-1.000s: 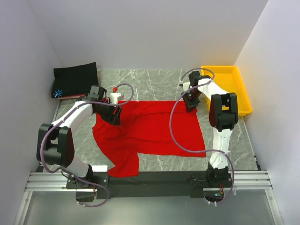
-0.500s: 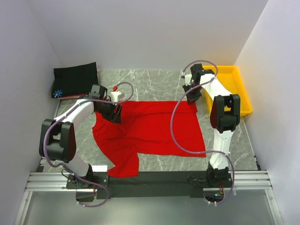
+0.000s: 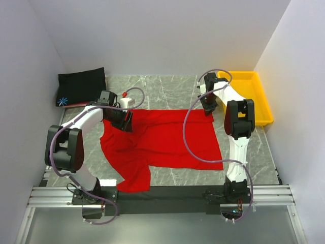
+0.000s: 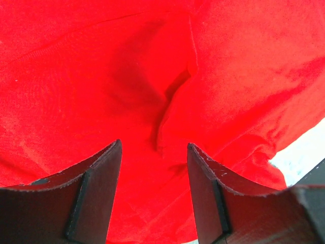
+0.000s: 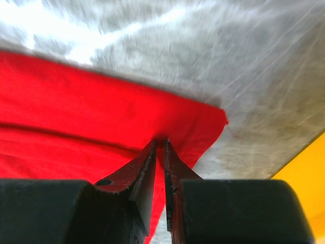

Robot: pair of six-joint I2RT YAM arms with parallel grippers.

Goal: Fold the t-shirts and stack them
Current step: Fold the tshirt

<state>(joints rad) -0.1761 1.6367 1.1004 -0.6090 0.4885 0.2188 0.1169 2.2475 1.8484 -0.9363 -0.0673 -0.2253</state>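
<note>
The red t-shirt (image 3: 162, 140) lies spread on the table, with one part trailing toward the near edge. My left gripper (image 3: 125, 122) is open just above its far left part, and the cloth with a fold shows between the fingers (image 4: 154, 145). My right gripper (image 3: 208, 109) is shut just above the shirt's far right corner (image 5: 159, 142), and red cloth (image 5: 76, 112) lies flat beneath the tips. The black t-shirt (image 3: 81, 85) with the starburst mark lies folded at the far left. The pale pink shirt is not clearly in view.
The yellow tray (image 3: 251, 91) stands at the far right, close to my right arm, and its edge shows in the right wrist view (image 5: 304, 168). Bare marble table (image 5: 228, 51) lies beyond the shirt's far edge. White walls close in on the left, the right and the far side.
My right gripper has shifted a little toward the far edge at the shirt's corner. My left gripper has moved slightly back and right over the shirt. The shirt's outline is nearly unchanged.
</note>
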